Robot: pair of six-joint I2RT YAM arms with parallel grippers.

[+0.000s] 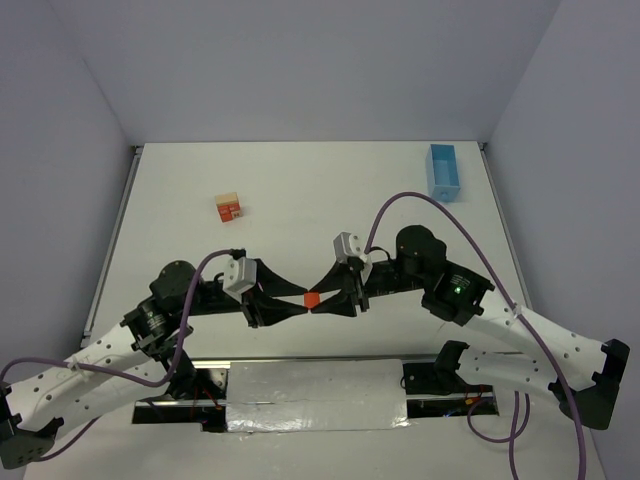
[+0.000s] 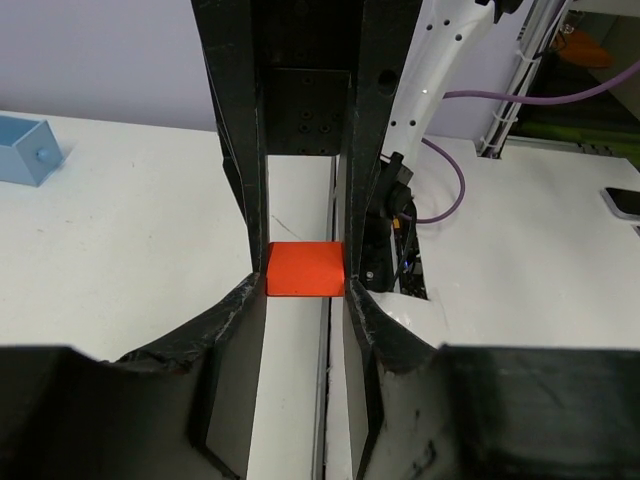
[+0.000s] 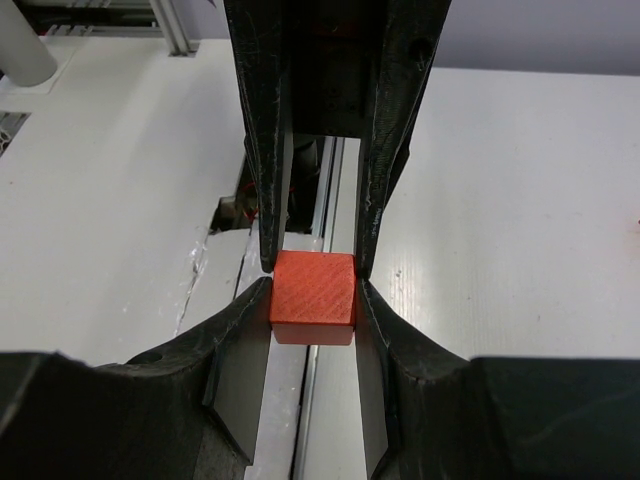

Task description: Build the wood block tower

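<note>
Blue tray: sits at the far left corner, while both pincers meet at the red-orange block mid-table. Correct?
Not quite. The blue tray sits at the far right corner, not the left; the top external view shows it. The rest holds: the left pincer and the right pincer meet at the red-orange block mid-table.

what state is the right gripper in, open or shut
Shut on the red block: in the right wrist view, the right gripper has its fingers pressed against both sides of it.
</note>
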